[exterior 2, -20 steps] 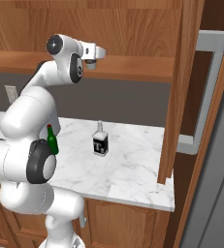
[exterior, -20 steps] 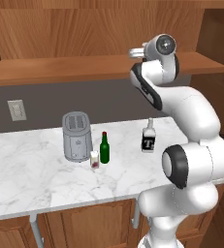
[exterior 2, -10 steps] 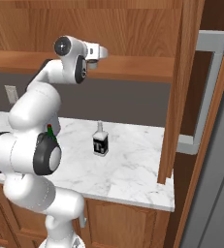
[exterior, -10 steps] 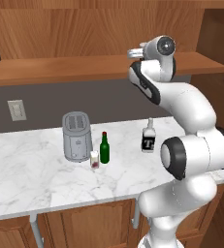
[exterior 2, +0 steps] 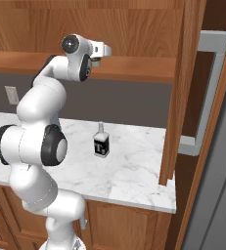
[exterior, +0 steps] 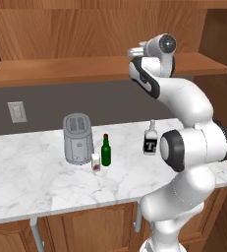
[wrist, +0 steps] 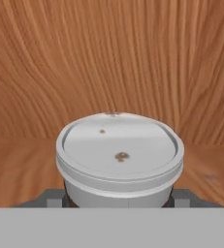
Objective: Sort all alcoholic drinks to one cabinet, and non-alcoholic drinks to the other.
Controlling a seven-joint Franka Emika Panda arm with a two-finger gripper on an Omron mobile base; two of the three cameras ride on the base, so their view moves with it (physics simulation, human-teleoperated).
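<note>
The hand [exterior 2: 97,60] grips the cup [wrist: 119,157] over the shelf [exterior 2: 134,71]. The green bottle [exterior: 105,150] stands at the toaster's [exterior: 78,138] 3 o'clock.

Marble counter [exterior: 31,179] carries toaster [exterior: 78,138], carton [exterior: 96,162], green bottle [exterior: 105,150], squarish bottle [exterior: 151,139].

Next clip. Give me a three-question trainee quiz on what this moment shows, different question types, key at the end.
1. True or false: the coffee cup stands on the marble counter.
2. Which drink stands closest to the grey toaster? A) green bottle B) small white carton C) clear squarish bottle
3. Fill in: the end effector is raised to the wooden ____.

Key: 1 false, it sits between the end effector's fingers; 2 B; 3 shelf.
</note>
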